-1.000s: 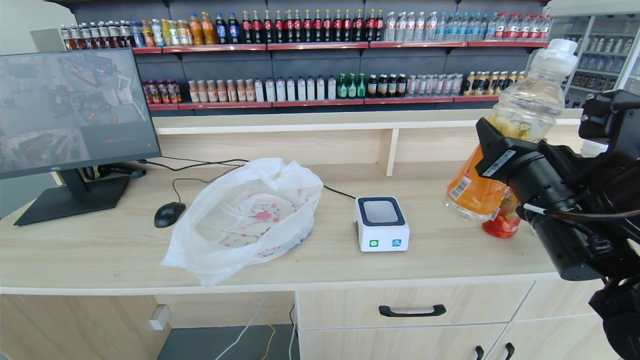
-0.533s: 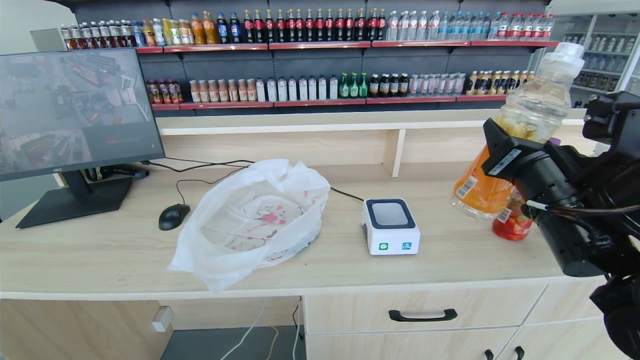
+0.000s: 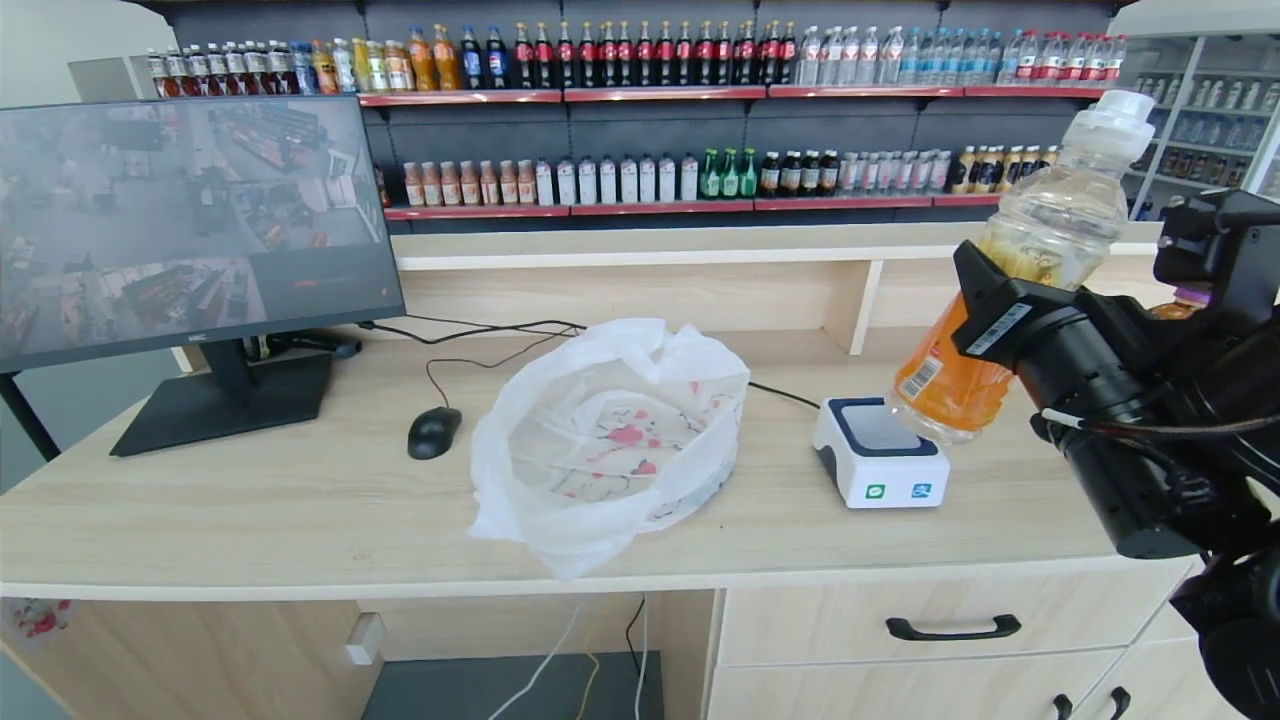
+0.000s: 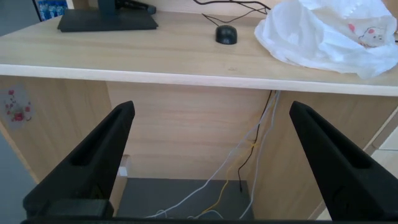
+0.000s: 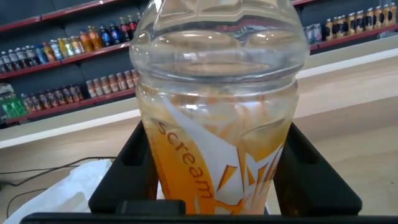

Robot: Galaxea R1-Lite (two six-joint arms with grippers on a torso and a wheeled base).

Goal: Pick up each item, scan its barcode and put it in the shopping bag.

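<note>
My orange drink bottle (image 3: 1010, 290) is up off the counter (image 3: 250, 510), tilted with its white cap high and away and its base low over the far right corner of the scanner (image 3: 880, 455). I cannot tell whether the base is touching the scanner or just above it. The right gripper (image 5: 221, 180) is clenched around the bottle's middle, one finger on each side of the label. The barcode (image 3: 915, 378) sits on the lower part of the label and, as I read it, faces sideways towards me rather than down at the scanner's dark window. So I judge the step in hand to be the scan. To do it well I would roll the wrist until the barcode looks at the glass, bring the base over the middle of the window, and hold steady there without letting the smooth plastic slip. The scanner stands towards the right end of the counter, nearer the front edge than the back. The shopping bag (image 3: 610, 450) lies open-mouthed just beside it at mid-counter, near the front edge, so the carry afterwards is short. My left gripper (image 4: 211, 155) hangs below the counter's front edge with its fingers spread wide and nothing between them.
</note>
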